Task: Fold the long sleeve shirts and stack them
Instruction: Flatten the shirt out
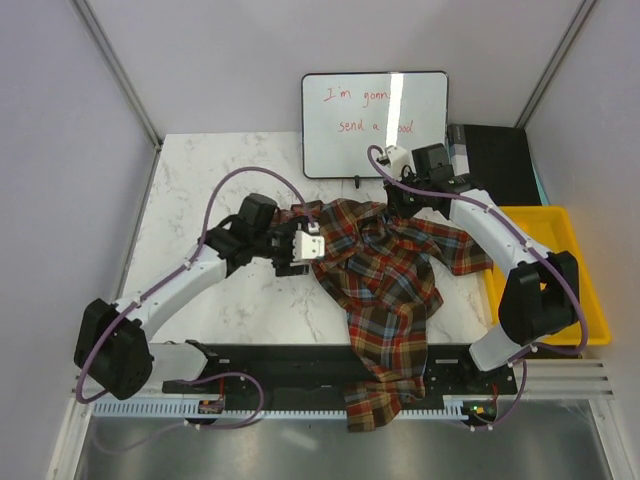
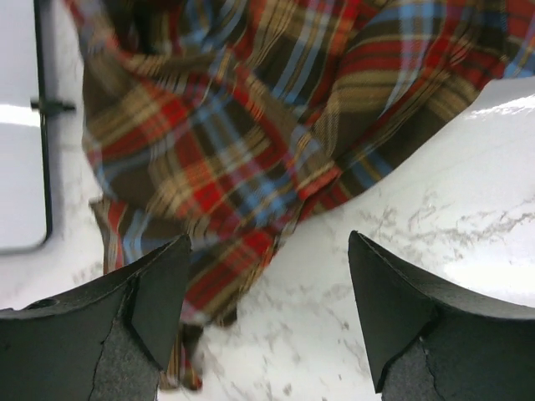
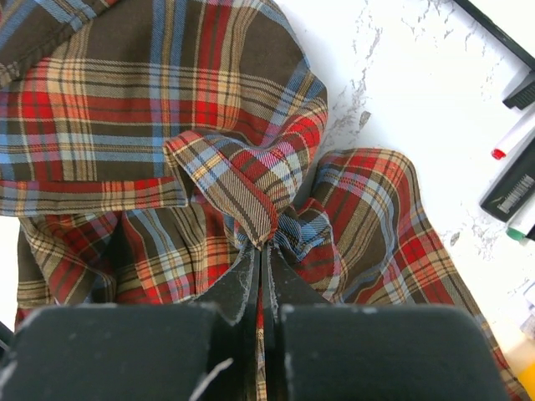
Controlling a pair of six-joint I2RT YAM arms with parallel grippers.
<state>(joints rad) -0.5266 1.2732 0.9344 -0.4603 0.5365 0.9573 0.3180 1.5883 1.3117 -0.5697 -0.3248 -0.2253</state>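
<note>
You look to be spreading out the rumpled red-and-brown plaid flannel shirt [image 1: 385, 290], which trails from the white marble table's [image 1: 200, 190] middle over its near edge, with your right gripper [image 3: 263, 248] clamped on a fold and your left gripper [image 2: 266, 255] agape beside it, needing a fresh hem-hold next.

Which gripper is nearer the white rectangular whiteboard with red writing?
Right. The right gripper, shut on the red-orange plaid flannel shirt, sits just in front of the whiteboard; the open left gripper is farther off, at the shirt's left edge.
</note>
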